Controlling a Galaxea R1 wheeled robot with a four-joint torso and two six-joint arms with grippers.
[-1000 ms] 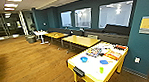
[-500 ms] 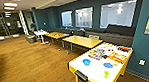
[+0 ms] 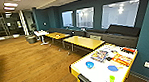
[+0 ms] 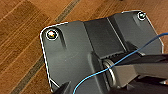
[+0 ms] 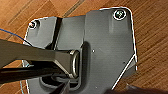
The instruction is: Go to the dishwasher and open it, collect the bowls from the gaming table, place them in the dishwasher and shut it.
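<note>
Bowls: a blue bowl (image 3: 89, 64) is seen on the white gaming table (image 3: 97, 72), near a flat blue disc (image 3: 112, 68) and a green cup (image 3: 112, 79). Whether the grippers are open cannot be told; wood floor (image 4: 22, 37) is seen under them.

A bright blue bowl (image 3: 89, 64) sits on the white-topped, yellow-edged gaming table (image 3: 97, 74)

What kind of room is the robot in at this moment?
Probably an office break or lounge room. It has a dark sofa bench along the teal wall under the windows, yellow-topped tables on a wood floor, and a white-topped gaming table carrying a blue bowl.
</note>
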